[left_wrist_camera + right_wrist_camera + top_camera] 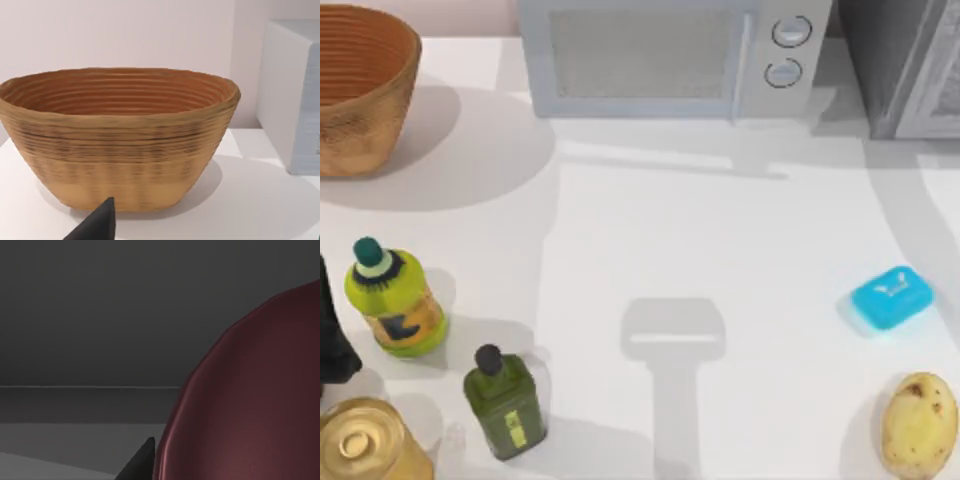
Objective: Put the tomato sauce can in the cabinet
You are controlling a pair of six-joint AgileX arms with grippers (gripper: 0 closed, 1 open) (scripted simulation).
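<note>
Right wrist view: the maroon-topped tomato sauce can (250,400) looms lower right, a dark right gripper fingertip (142,462) beside it; grip cannot be told. Behind spreads the dark grey cabinet (100,315) interior. Left arm (332,340) parks at the top view's left edge.

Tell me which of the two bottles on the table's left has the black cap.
The smaller dark olive-green square bottle, nearer the front edge. The rounder yellow-green bottle behind it wears a dark green cap on a white collar.
</note>
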